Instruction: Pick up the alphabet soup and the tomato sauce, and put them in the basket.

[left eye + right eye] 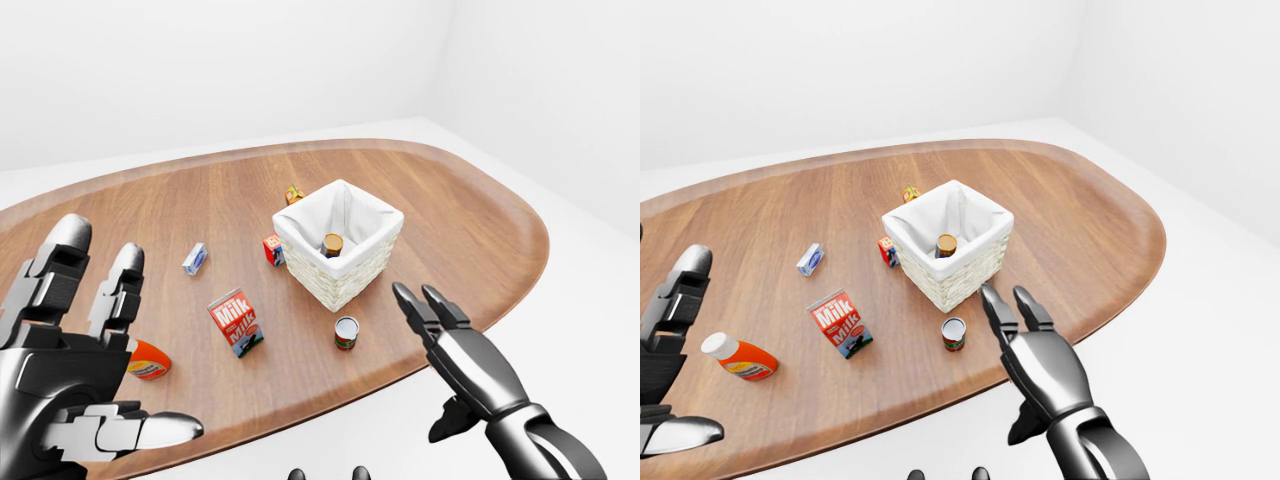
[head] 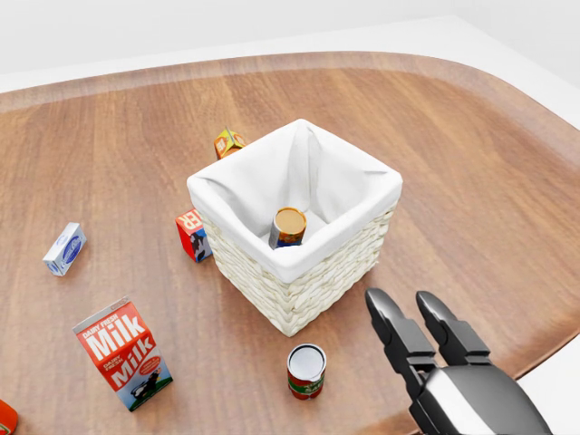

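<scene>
Right hand [image 2: 444, 362] is hovering empty at the lower right of the head view, fingers spread open — near the wicker basket [image 2: 337, 258], not touching it. One can, the alphabet soup [image 2: 289, 227], is standing inside the basket; the tomato sauce [image 2: 306, 371] is sitting upright on the wooden table [image 2: 471, 163] just below the basket. Left hand [image 1: 75, 370] is hanging open-fingered at the left-eye view's lower left, holding nothing.

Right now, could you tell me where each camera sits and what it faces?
Head view: on the head, looking steeply down at the basket; right hand at the bottom.
Left-eye view: on the head, facing the whole table; left hand and right hand show.
Right-eye view: nearly the same, shifted sideways.
All share the basket and the can beside it.
</scene>
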### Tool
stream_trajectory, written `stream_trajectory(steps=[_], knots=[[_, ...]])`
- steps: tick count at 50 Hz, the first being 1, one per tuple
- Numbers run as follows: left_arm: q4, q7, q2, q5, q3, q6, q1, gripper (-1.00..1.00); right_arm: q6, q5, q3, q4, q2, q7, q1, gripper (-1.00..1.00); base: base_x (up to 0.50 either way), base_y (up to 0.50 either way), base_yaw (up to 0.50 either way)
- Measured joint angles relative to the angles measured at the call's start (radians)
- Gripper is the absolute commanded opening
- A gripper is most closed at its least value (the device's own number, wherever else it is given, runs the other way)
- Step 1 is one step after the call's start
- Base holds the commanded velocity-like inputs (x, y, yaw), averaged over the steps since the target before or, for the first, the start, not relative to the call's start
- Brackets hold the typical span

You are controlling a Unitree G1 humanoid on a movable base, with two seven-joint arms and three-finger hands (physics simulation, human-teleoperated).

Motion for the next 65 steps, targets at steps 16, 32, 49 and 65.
stream_trajectory(steps=[16,32,49,65], knots=[[0.0,-0.003,0.004,0.006,-0.004,0.0,0.016,1.0,0.0,-0.01,0.06,0.019,-0.006,-0.004,0.152,1.0,0.0,0.0,0.0],[0.0,-0.004,0.009,0.016,-0.012,0.0,0.034,1.0,0.042,0.057,0.085,0.111,-0.01,-0.115,0.072,1.0,0.0,0.0,0.0],[0.0,0.003,0.026,0.033,-0.031,0.0,0.051,1.0,0.158,0.184,0.124,0.222,-0.002,-0.424,-0.005,1.0,0.0,0.0,0.0],[0.0,-0.004,0.025,0.007,-0.013,0.0,0.047,1.0,0.144,0.373,0.207,0.345,-0.039,-0.759,0.017,1.0,0.0,0.0,0.0]])
